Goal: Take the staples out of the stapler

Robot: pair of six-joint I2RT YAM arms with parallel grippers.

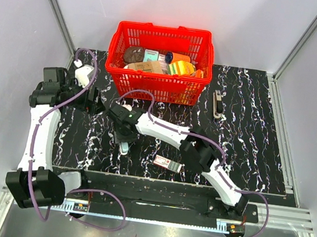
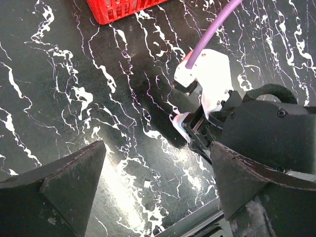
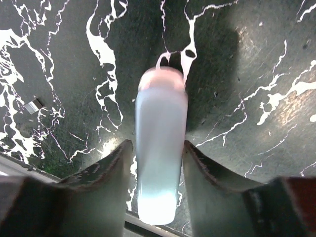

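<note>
Held stapler [image 3: 160, 148] in right gripper [image 3: 158, 146], jaws part-closed against both its sides, low over black table [image 1: 249, 142], in front of red basket [image 1: 159, 66]. Kept nothing in left gripper [image 2: 157, 146], spread wide, off to stapler's left.

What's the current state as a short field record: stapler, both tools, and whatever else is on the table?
stapler: small pale teal-blue and white plastic stapler, gripped lengthwise; whether it is lifted off the table cannot be told
right tool: shut on the stapler, fingers against both sides
left tool: open, nothing between its fingers
carton: flat white-and-red rectangular carton, lying on the black marbled tabletop
bar: thin dark grey bar, right of the basket
basket: red plastic basket, back centre, holding groceries
</note>
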